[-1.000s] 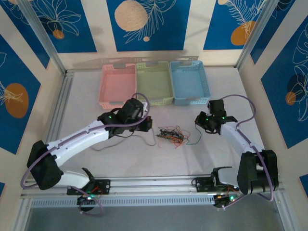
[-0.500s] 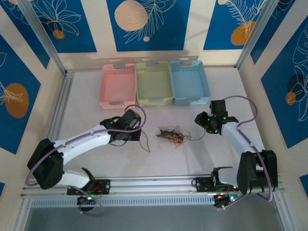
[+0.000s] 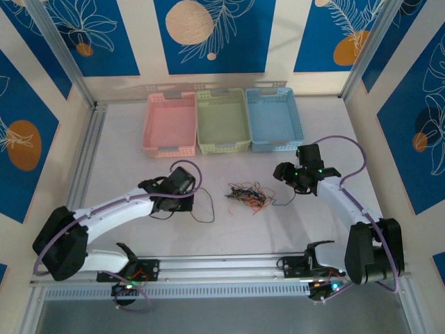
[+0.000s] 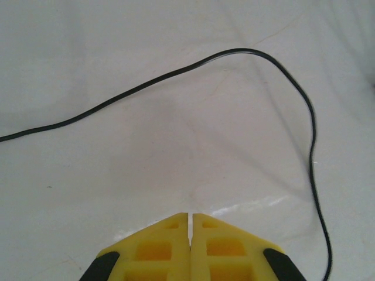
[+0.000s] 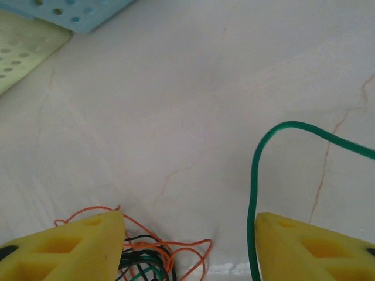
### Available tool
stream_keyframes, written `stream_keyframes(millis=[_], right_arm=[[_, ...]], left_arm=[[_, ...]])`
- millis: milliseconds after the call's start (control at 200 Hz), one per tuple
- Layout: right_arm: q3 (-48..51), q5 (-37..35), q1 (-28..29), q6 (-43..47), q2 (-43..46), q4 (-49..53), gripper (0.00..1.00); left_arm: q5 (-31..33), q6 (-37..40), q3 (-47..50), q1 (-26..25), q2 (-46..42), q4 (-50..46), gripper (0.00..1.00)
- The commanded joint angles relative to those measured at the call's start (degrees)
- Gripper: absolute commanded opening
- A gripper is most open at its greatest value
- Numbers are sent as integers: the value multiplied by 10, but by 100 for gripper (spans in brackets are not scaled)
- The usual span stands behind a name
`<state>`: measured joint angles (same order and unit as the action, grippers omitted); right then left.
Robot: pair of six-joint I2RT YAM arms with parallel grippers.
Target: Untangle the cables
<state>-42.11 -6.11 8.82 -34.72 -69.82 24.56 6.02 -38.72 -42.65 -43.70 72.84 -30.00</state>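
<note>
Early days. One black cable (image 4: 234,51) lies loose on the left, just ahead of my left gripper (image 4: 191,225); its fingers are pressed together, and I can't tell if they pinch anything. A green cable (image 5: 253,170) runs between my right gripper's (image 5: 188,215) spread fingers. The main tangle (image 3: 245,195) sits mid-table, knotted.

**Black cable loops ahead of closed left gripper**

The left gripper (image 4: 191,215) sits at the bottom edge, its yellow fingers (image 4: 155,249) pressed together along a thin seam. On the white table (image 4: 135,175) a single black cable (image 4: 246,50) enters from the left edge and rises to a bend at upper right. From there it drops down the right side, passing just beside the right finger.
</note>
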Motion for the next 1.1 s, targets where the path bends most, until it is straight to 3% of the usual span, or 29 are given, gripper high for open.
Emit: stream_keyframes(millis=[0,30,40,50,65,345,400,475,545,625,835,1095], right_arm=[[-46,-48,16,17,25,47,62],[-55,-70,21,24,30,59,64],[-61,-77,22,26,31,63,70],[-65,-88,24,27,32,71,92],[-71,-104,28,29,33,79,100],[-162,-286,62,10,-22,223,100],[-150,-232,73,30,-1,186,97],[-121,-92,87,51,32,116,94],[-108,58,94,52,33,75,91],[-119,147,118,45,4,63,86],[-202,123,283,96,-115,81,79],[-329,126,359,87,-298,88,63]], left_arm=[[-30,-11,27,4,-47,15,0],[-32,-14,32,4,-56,16,0],[-33,-14,33,4,-59,16,0],[-34,-14,34,4,-61,15,0],[-34,-14,35,4,-64,14,0],[-35,-10,45,4,-87,10,0],[-37,-11,46,4,-93,13,0],[-25,-12,46,4,-100,3,0],[12,-22,42,6,-107,-26,0],[60,-36,44,15,-115,-57,0],[48,-49,73,68,-113,-56,0],[49,-68,96,130,-93,-30,0]])
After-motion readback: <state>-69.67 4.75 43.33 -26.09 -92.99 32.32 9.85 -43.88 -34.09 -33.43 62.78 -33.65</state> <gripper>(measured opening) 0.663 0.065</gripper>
